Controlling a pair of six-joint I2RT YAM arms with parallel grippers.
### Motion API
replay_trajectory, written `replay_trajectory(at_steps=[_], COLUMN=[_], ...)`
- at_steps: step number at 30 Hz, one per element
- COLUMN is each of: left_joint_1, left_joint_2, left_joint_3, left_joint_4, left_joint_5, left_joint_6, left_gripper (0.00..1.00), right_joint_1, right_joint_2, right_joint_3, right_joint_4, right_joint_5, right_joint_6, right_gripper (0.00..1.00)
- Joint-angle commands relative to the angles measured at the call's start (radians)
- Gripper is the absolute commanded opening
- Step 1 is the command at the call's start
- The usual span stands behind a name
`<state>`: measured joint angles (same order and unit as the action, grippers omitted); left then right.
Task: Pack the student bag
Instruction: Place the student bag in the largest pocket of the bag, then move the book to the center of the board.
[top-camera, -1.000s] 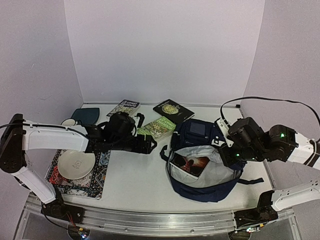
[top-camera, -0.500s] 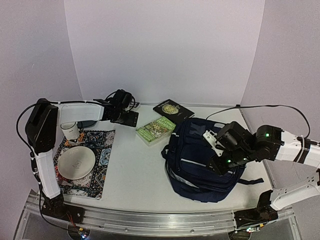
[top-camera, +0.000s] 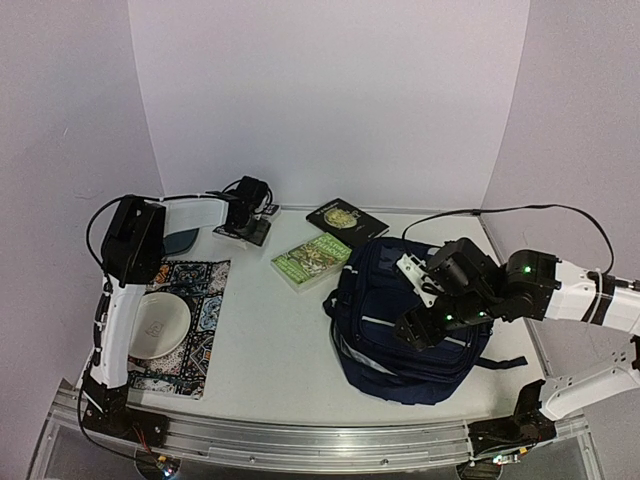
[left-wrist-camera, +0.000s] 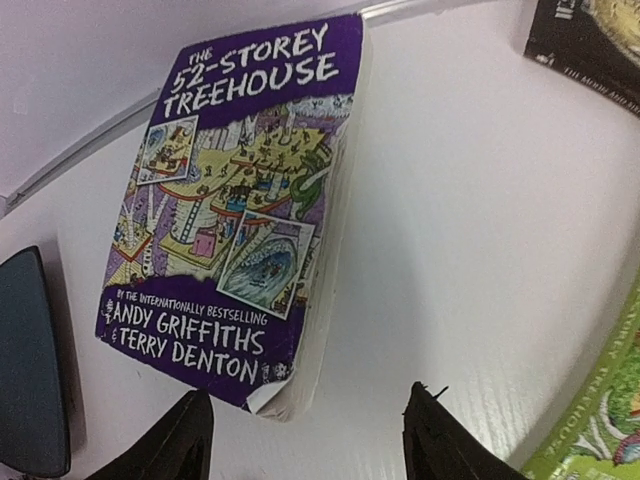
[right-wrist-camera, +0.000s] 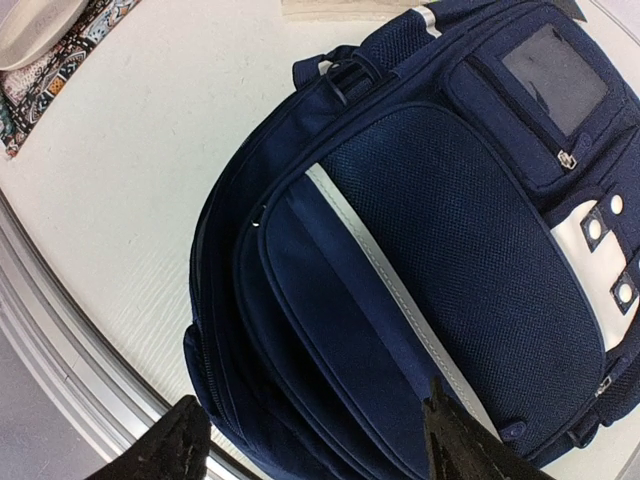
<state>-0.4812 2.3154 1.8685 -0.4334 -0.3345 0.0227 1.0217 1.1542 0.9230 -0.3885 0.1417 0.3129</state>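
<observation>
The backpack (right-wrist-camera: 430, 250) was found lying on the right half of the table (top-camera: 270, 340), front pocket upward, with a white stripe and white buckle patches showing. The right gripper (right-wrist-camera: 315, 450) was held over it with fingers spread apart and nothing between them; whether the fabric was touched could not be told. The left gripper (left-wrist-camera: 310, 440) was placed at the far left of the table, over the bottom edge of a purple book (left-wrist-camera: 240, 210), fingers likewise apart and empty. A teal pouch (left-wrist-camera: 30, 360) was noted just left of that book. A green book (top-camera: 312, 258) lay between the purple book and the backpack, with a black book (top-camera: 346, 219) behind it by the back wall. A plate (top-camera: 160, 320) was seated on a patterned mat (top-camera: 195, 340) at the near left.
</observation>
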Motion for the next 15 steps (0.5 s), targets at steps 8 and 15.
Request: replay_trajectory(at_steps=[8, 15], left_joint_1=[0.078, 0.088], left_joint_2=[0.165, 0.186], left_joint_3=[0.217, 0.197], left_joint_4=[-0.088, -0.116], left_joint_5=[0.087, 0.164], left_joint_6=[0.101, 0.104], left_gripper=[0.53, 0.21], right_joint_1=[-0.003, -0.003], right_joint_2=[0.020, 0.049], right_joint_3=[0.025, 0.033], right_joint_4=[0.054, 0.080], right_joint_5=[0.023, 0.023], right_joint_6=[0.011, 0.005], right_gripper=[0.75, 0.75])
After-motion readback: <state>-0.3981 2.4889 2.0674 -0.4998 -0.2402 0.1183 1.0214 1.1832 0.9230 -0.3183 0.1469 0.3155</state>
